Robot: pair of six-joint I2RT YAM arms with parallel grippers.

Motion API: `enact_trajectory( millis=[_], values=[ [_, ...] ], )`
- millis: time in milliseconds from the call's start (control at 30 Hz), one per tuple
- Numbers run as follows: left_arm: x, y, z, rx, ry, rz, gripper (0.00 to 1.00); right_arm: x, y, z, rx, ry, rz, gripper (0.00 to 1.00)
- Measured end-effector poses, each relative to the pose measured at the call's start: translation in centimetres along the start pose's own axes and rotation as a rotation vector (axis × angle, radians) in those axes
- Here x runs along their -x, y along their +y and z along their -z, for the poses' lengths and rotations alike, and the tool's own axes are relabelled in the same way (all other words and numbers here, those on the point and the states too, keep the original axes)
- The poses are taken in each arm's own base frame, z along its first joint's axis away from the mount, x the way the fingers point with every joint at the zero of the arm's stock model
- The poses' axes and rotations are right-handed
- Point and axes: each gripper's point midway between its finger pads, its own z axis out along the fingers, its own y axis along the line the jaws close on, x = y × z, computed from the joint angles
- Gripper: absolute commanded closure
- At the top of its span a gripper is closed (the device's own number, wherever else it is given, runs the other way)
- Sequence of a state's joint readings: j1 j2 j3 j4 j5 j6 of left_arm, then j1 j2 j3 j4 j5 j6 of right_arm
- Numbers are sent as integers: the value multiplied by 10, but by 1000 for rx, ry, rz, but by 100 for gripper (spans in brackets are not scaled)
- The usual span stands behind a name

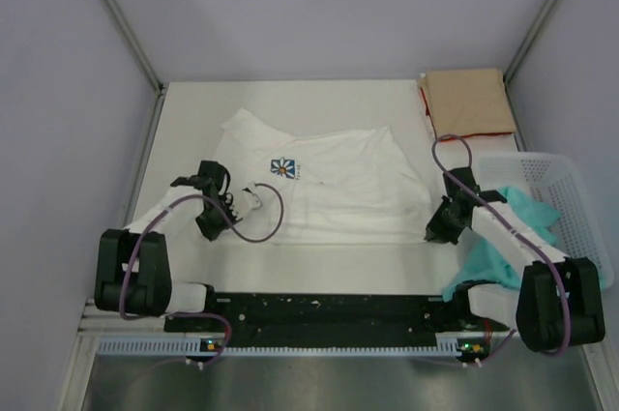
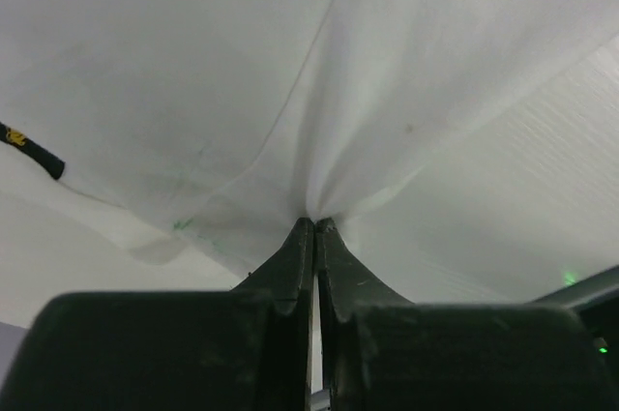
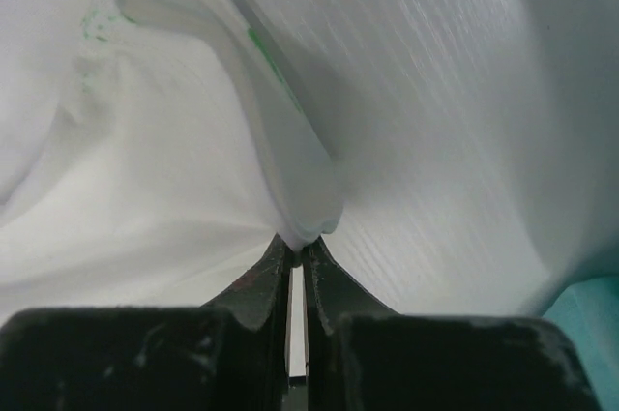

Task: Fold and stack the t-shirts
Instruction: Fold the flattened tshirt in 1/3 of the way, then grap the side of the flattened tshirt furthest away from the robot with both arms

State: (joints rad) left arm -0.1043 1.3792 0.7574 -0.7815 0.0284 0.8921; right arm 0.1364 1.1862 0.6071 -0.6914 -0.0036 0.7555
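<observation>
white tee (image 1: 329, 184) covering table (image 1: 193, 106) centre; mesh basket (image 1: 566, 200), teal cloth (image 1: 530, 210) crowding right side; tan tee (image 1: 469, 102) occupying far-right corner; far-left lying bare.

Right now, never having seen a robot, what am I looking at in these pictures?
A left arm and a right arm, both robots, are bolted at the near edge of a table. The wide picture looks down from above; the other two come from wrist cameras. The left gripper and right gripper are each pinched shut on the white t-shirt spread on the table. A folded tan t-shirt lies at the far right corner. A white basket on the right holds teal cloth.
</observation>
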Motion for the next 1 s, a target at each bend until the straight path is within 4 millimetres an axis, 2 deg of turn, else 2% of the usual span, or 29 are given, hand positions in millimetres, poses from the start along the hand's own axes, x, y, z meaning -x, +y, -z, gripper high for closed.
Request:
enact_trajectory(
  millis=[33,133,233,333,433,500,567,667,767,833,900,1000],
  values=[
    [-5,-8,0,-20,10,6,73,-3,-1,2,2,9,-6,85],
    [-16,-28,3,-74,27,20,54,-8,-1,9,12,17,-29,64],
    [-20,-38,12,-94,21,45,50,-10,-3,17,19,15,-23,50],
    [-7,-31,29,-83,-19,70,49,-4,7,30,58,-1,34,44],
    [26,0,56,-15,-114,108,45,16,39,51,134,-51,181,37],
    [50,24,72,34,-181,136,45,27,64,61,180,-82,291,37],
    [74,52,84,76,-238,182,44,45,104,72,235,-130,447,39],
    [102,93,89,108,-283,278,44,79,163,74,269,-210,592,42],
    [128,136,85,125,-319,427,45,119,220,59,263,-286,665,45],
    [142,166,79,140,-348,524,45,136,244,39,250,-301,694,45],
    [151,189,71,159,-363,597,44,148,256,15,211,-301,711,45],
    [156,211,58,170,-357,674,44,158,262,-22,143,-285,719,46]
  ],
)
